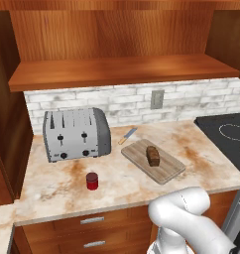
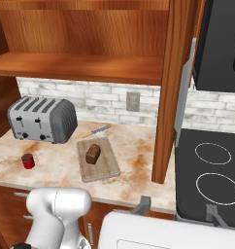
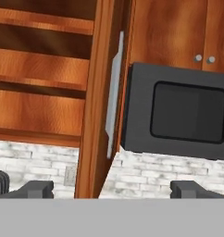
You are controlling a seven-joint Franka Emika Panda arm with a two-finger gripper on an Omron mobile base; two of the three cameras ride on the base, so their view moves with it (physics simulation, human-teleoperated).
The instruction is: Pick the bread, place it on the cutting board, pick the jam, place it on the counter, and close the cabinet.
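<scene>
Bread (image 1: 152,155) lies on the cutting board (image 1: 166,171) at frame centre, jam jar (image 1: 92,181) on the counter (image 1: 52,188) lower left; gripper (image 3: 111,190), fingers apart and empty, faces the open cabinet door (image 3: 97,115), likely to shut it.

- white arm (image 1: 184,218) pokes up from the lower right of the left base view; just a fat rounded elbow segment showing, bent over low
- same arm in the right base view sits at the lower left; chunky white joint, a darker joint below it at the frame edge
- tool (image 3: 113,189) in the hand view: two dark fingertips (image 3: 37,188) spread far apart, one at each side; jaws wide, nothing between them
</scene>
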